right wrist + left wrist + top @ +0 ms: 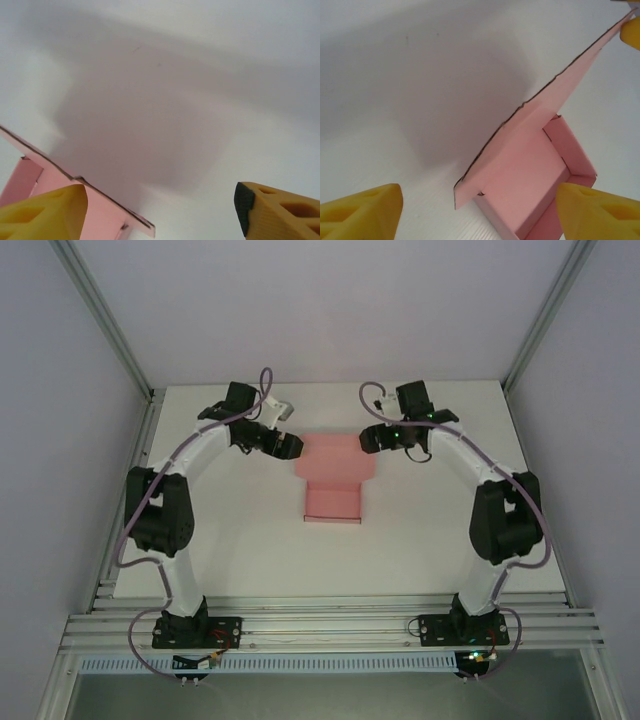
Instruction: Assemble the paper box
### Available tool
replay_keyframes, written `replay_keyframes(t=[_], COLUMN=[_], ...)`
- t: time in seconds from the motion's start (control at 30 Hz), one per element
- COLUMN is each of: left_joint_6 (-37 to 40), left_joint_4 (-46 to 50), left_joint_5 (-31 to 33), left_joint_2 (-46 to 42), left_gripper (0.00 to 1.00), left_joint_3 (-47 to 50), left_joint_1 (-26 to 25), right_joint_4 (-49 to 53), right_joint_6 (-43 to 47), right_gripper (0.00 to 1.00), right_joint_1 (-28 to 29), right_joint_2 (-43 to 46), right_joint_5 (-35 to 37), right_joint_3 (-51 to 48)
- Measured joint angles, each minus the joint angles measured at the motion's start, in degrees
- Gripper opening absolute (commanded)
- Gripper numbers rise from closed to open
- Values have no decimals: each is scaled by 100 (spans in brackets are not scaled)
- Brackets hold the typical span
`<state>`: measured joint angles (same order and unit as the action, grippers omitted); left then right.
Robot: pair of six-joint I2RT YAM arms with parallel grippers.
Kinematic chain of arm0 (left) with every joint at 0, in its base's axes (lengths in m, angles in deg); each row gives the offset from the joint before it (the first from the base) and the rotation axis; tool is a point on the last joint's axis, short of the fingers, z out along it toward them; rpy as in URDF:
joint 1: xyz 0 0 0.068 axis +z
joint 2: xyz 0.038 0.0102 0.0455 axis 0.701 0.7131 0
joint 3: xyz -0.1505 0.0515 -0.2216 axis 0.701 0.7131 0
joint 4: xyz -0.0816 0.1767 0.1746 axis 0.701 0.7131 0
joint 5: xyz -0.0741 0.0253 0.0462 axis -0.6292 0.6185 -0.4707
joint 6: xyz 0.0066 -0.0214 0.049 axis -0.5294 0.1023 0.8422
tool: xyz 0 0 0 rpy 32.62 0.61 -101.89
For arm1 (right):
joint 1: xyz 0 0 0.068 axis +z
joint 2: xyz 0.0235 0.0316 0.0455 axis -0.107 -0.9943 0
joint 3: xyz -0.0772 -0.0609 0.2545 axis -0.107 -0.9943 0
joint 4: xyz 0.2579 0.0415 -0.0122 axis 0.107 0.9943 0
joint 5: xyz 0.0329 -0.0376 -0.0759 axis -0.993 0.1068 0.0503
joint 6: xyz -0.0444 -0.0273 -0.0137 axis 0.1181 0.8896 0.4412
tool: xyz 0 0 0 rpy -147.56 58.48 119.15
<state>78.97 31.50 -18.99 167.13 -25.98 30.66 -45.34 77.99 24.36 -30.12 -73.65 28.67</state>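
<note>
Remote check, overhead view first. Count: one table [220, 540], two arms, two grippers, one pink box [333, 502].

Box sits at mid-table, between the two grippers and a little nearer the bases. It is part-folded: one shallow tray [333, 505] on the near side, one wide flap [337, 455] on the far side.

Left gripper [288, 446] is just beside the flap's left edge. Right gripper [368, 438] is at the flap's right edge. From above I cannot tell touching from just apart on either side.

Left wrist view: two yellow fingers [365, 210] at the bottom corners, spread wide, so the left gripper [477, 200] is released and grasps nothing. The box [530, 170] lies beyond and between them. I count three tray walls standing in this view. The flap [555, 95] is tilted up off the table, with one long raw edge. A third yellow finger [632, 32], from the right gripper, sits at the flap's far corner.

Right wrist view: two fingers [280, 210], also wide apart, one black pad [244, 205] showing. Right gripper [160, 200] is released. The flap [105, 215] passes just at the view's left finger; contact I cannot tell. Nothing is pinched between the fingers
</note>
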Motion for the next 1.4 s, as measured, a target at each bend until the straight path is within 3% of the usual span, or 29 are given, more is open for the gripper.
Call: replay_keyframes(t=[0.07, 0.2, 0.33, 0.43, 0.5, 0.57, 0.83, 0.97, 1.23, 1.4], left_joint_6=[201, 501, 817, 968, 979, 953, 566, -168, -2256, -2973], left_joint_4=[332, 901, 1287, 1434, 1510, 1502, 1189, 785, -81, -837], left_joint_5=[-107, -372, -450, -343, -227, -140, 450, 1561, 3742, 4253], left_joint_2=[269, 542, 540, 540, 540, 540, 339, 24, -302, -763], left_gripper=[63, 62, 58, 45, 25, 10, 2, 0, 0, 0], left_joint_3=[-319, -614, -612, -610, -610, -608, -332, -197, 11, 682], left_joint_1=[0, -46, -160, -313, -393, -437, -608, -966, -1497, -1797], right_joint_4=[216, 656, 859, 859, 918, 949, 774, 367, -772, -1497], right_joint_6=[227, 601, 859, 973, 1003, 981, 699, 271, -1246, -2415], right_gripper=[63, 58, 43, 26, 13, 7, 0, 0, 0, 0], right_joint_1=[4, 15, 15, 15, 15, 15, 188, 527, 1720, 1993], right_joint_2=[-291, -627, -640, -625, -621, -616, -177, 326, 789, 787], right_joint_5=[-170, -457, -802, -966, -1019, -1047, -820, 20, 2911, 4074], right_joint_3=[306, 483, 435, 337, 321, 321, -144, -560, -1056, -1419])
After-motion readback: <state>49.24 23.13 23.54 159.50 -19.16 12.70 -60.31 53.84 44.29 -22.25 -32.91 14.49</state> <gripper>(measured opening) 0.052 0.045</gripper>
